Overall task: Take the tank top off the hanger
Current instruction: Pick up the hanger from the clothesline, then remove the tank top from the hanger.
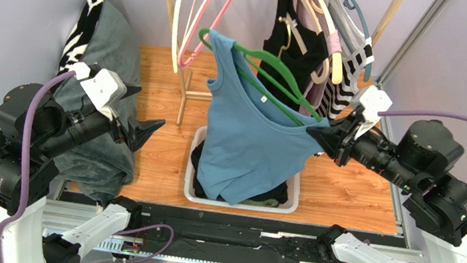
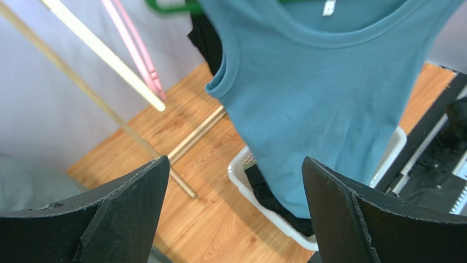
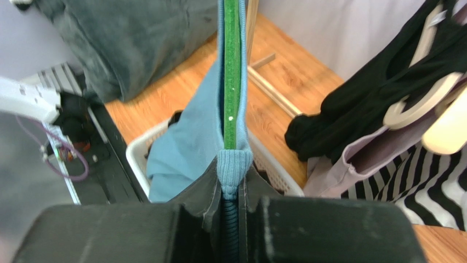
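A blue tank top (image 1: 248, 140) hangs tilted on a green hanger (image 1: 271, 66) above the basket. Its left shoulder rides high and its right shoulder low. My right gripper (image 1: 319, 137) is shut on the right shoulder strap where it wraps the hanger's end. In the right wrist view the ribbed blue strap (image 3: 234, 167) is pinched in the gripper (image 3: 233, 181), and the green hanger (image 3: 231, 71) runs straight away from it. My left gripper (image 1: 152, 105) stands open to the left of the top, apart from it. In the left wrist view the gripper (image 2: 235, 160) frames the tank top (image 2: 318, 98) ahead, with nothing between its fingers.
A white basket (image 1: 190, 190) with dark clothes sits on the wooden floor under the top. Behind it a wooden rack (image 1: 184, 92) carries pink and cream hangers (image 1: 189, 25), a black garment (image 1: 294, 38) and a striped one (image 1: 346, 85). Grey cloth (image 1: 97, 141) drapes at the left.
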### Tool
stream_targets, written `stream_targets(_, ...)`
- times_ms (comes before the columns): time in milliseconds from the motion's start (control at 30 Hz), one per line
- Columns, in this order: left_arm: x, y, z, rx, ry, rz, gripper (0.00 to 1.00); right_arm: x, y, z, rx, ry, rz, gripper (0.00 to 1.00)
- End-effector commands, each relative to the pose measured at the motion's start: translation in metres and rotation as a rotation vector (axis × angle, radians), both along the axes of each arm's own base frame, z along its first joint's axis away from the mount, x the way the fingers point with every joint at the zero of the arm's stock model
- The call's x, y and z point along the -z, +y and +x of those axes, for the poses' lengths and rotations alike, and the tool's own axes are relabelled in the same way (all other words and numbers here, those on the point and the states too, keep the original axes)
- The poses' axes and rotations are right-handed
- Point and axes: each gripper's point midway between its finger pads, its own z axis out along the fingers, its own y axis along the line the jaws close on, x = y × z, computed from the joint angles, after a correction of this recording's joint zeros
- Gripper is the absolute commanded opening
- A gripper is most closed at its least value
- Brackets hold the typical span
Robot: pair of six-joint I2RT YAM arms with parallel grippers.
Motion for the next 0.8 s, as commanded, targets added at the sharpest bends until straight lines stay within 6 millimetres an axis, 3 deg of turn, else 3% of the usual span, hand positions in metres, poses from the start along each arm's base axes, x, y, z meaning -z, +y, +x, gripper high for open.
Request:
stream_targets(0,-0.018,-0.014,-0.013,0.127,-0.09,0.02,0.99,-0.013,-0.003,-0.026,-0.112,-0.136,0.004,0.0)
stream_targets(133,-0.023,-0.031,-0.025,0.275,-0.121,0.029,0.99,0.016,0.004,-0.04,-0.212,-0.049,-0.077,0.0)
stream_targets(267,-0.017,-0.046,-0.024,0.411,-0.144,0.073,0.99,0.036,0.007,-0.049,-0.278,-0.034,-0.11,0.0)
stream_targets(533,-0.001,-0.052,-0.015,0.496,-0.173,0.164,0.99,0.052,0.007,-0.063,-0.342,-0.026,-0.118,0.0)
stream_targets(767,0.042,-0.052,-0.003,0.542,-0.127,0.264,0.94,0.051,0.011,-0.064,-0.368,-0.018,-0.118,0.0)
